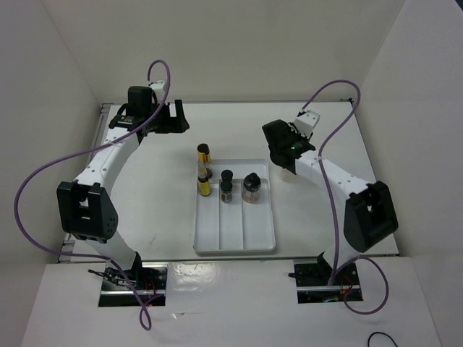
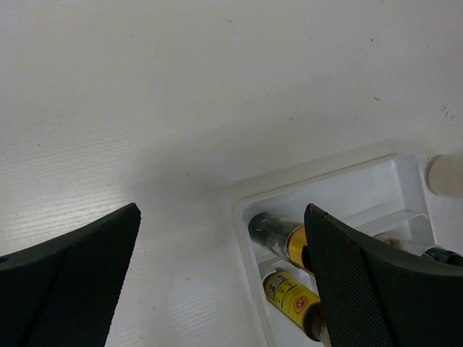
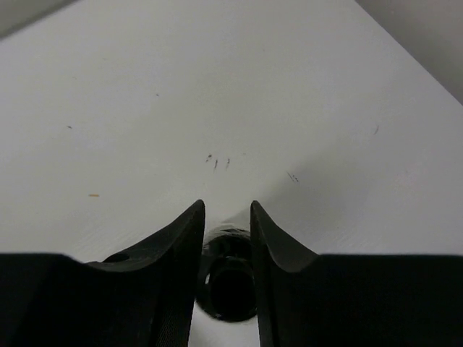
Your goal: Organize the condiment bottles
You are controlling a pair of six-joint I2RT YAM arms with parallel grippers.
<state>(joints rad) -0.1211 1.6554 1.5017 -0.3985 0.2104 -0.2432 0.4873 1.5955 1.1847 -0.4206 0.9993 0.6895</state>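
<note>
The white tray (image 1: 235, 235) lies mid-table. Two slim yellow bottles (image 1: 205, 155) (image 1: 205, 185) stand in its left compartment; both show in the left wrist view (image 2: 278, 238) (image 2: 289, 293). A small dark-brown bottle (image 1: 227, 186) stands in the middle compartment, and the rounder clear jar (image 1: 252, 186) in the right one. My right gripper (image 1: 283, 160) (image 3: 227, 210) is shut on the black cap (image 3: 228, 285) of the white bottle (image 1: 289, 175), just right of the tray. My left gripper (image 1: 182, 119) (image 2: 221, 217) is open and empty, far left of the tray. A second dark-brown bottle stands just in front of the first.
White walls close in the table on the left, back and right. The tray's near half (image 1: 235, 231) holds nothing. The white bottle's body shows at the right edge of the left wrist view (image 2: 445, 173). Purple cables loop above both arms.
</note>
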